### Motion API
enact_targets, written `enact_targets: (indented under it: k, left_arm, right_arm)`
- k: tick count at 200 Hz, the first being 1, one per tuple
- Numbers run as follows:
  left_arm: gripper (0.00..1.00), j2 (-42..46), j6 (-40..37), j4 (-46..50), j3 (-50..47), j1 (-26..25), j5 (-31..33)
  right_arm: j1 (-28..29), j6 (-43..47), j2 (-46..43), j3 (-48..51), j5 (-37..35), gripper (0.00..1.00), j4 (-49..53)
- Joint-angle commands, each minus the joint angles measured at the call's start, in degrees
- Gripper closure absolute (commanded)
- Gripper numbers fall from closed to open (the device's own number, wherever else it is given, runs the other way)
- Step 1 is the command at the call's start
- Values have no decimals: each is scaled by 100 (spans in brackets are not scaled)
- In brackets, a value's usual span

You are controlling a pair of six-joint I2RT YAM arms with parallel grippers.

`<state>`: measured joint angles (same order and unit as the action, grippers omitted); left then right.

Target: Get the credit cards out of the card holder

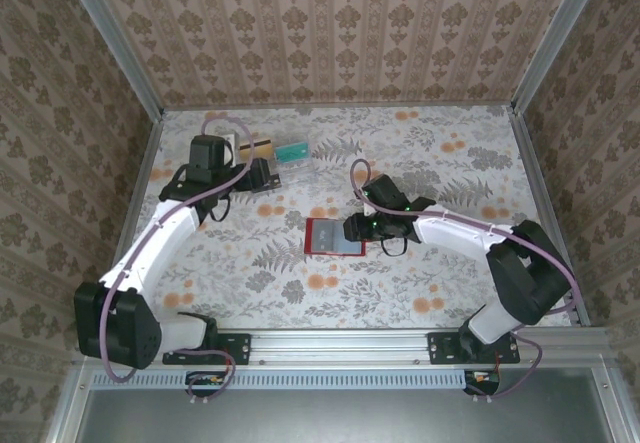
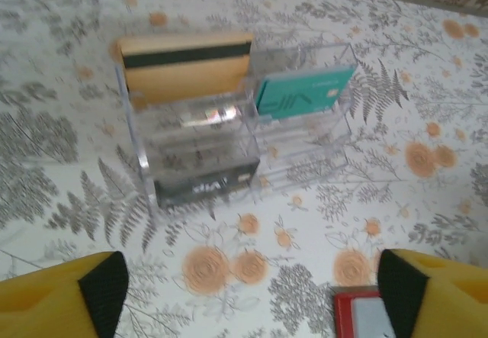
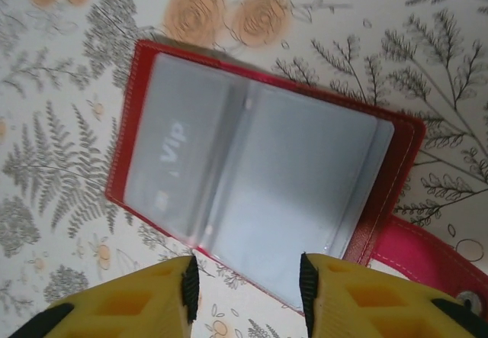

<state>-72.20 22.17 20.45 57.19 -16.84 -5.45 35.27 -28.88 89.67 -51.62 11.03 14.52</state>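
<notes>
The card holder (image 3: 259, 178) lies open on the table, red with a grey-blue inside; its red tab (image 3: 427, 254) sticks out to one side. A pale card marked "Vip" (image 3: 171, 147) shows through the holder's left sleeve. My right gripper (image 3: 248, 288) hovers over the holder's near edge, jaws apart and holding nothing. From above, the right gripper (image 1: 352, 228) is at the holder's (image 1: 330, 237) right edge. The tan striped card (image 2: 187, 67), the teal card (image 2: 305, 92) and the black card (image 2: 202, 184) stand in a clear tray. My left gripper (image 2: 252, 296) is wide open in front of it.
The clear plastic tray (image 1: 285, 153) sits at the back left of the flowered table, just beyond the left gripper (image 1: 265, 175). A corner of the card holder (image 2: 358, 315) lies close to the left gripper's right finger. Patterned walls enclose the table on three sides.
</notes>
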Motion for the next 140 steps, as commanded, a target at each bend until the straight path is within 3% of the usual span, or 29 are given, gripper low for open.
enact_targets:
  k: [1,19,58,107,140]
  left_arm:
    - [21,119,875,-140,-421,-109,-496]
    - [28,75,1265,-330,-774,-250,-614]
    - [46,-121,1836,-923,-1350,-711,-737]
    - [55,-1037,2182,-1292,-1228,-1282,-1261]
    - [59,-1633,2269,-1486,-1086,-1551,-1517]
  right_arm:
    - [86,-91,186,89,-416,65,31]
    - [90,-163,350,33,-591,76,172]
    - [86,-202,561,4,-694,80,254]
    - [86,-221,795,-109,-874,81,415]
    - [86,-249,919,-71,-750,89,353]
